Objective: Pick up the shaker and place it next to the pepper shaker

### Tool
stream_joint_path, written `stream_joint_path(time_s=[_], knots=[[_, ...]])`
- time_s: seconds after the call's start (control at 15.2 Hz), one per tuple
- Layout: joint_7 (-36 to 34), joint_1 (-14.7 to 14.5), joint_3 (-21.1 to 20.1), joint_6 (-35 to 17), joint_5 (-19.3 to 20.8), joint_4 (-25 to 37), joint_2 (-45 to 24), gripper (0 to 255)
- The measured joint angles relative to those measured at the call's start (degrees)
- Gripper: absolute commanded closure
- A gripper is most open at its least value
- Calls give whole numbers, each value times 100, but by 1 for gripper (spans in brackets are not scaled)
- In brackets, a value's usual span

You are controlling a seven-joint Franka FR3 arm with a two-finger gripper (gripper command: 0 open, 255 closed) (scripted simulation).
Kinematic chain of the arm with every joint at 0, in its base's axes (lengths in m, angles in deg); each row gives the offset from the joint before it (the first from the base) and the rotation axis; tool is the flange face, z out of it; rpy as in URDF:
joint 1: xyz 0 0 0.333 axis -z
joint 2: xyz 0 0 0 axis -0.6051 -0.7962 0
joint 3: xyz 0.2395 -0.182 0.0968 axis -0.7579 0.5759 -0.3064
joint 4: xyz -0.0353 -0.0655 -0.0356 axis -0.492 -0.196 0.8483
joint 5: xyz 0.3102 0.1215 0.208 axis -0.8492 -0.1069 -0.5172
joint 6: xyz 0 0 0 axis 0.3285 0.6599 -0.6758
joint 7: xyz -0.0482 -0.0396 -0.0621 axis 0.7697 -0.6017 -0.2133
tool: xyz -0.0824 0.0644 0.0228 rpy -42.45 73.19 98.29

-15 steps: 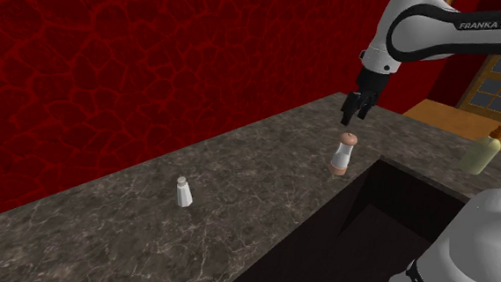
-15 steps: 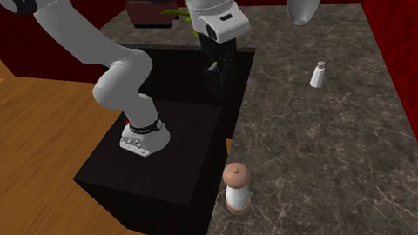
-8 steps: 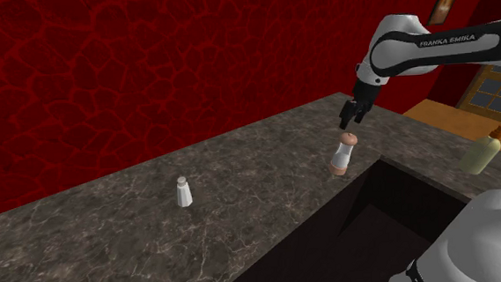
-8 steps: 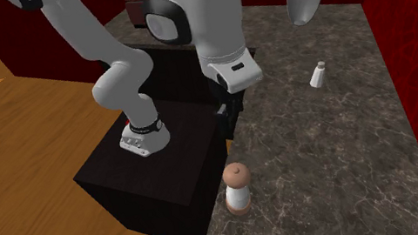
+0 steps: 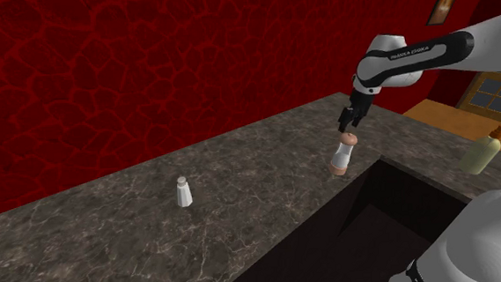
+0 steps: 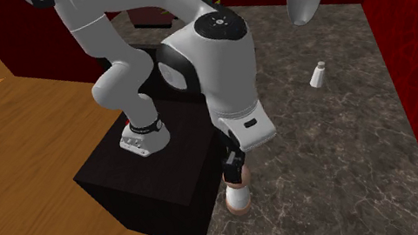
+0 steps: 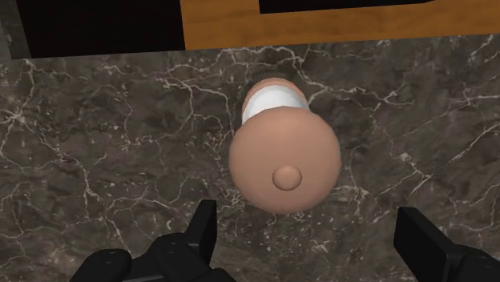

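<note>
A white shaker with a rounded tan cap and tan base stands upright on the dark marble counter, close to its edge. My gripper hangs just above its cap, open, with nothing in it. Looking along the gripper, the tan cap sits ahead of the gap between the two black fingers, which stand wide apart and do not touch it. In the second exterior view the gripper is right over the same shaker. A small white shaker with a pinkish top stands apart, further along the counter.
The black stand box borders the counter beside the tan-capped shaker. A pale vase stands at the counter's far end. A yellowish soap bottle is at the shoulder view's right. A red wall backs the counter; wooden floor lies beyond.
The arm has swung along the counter's edge and lowered, bringing the gripper from well short of the tan-capped shaker to just above its cap. The fingers stayed open. Both shakers stayed put.
</note>
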State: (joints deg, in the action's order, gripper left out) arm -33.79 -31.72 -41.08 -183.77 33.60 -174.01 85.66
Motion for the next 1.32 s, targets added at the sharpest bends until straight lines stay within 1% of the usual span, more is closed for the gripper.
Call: stream_joint_path(time_s=[0.53, 0.92, 0.99, 1.32], knots=[[198, -8, 116, -624, -148, -217, -430, 0], [203, -11, 118, -691, -159, -255, -456, 0], [203, -11, 118, -691, -159, -255, -456, 255], [204, -11, 119, -692, -158, -253, -452, 255]])
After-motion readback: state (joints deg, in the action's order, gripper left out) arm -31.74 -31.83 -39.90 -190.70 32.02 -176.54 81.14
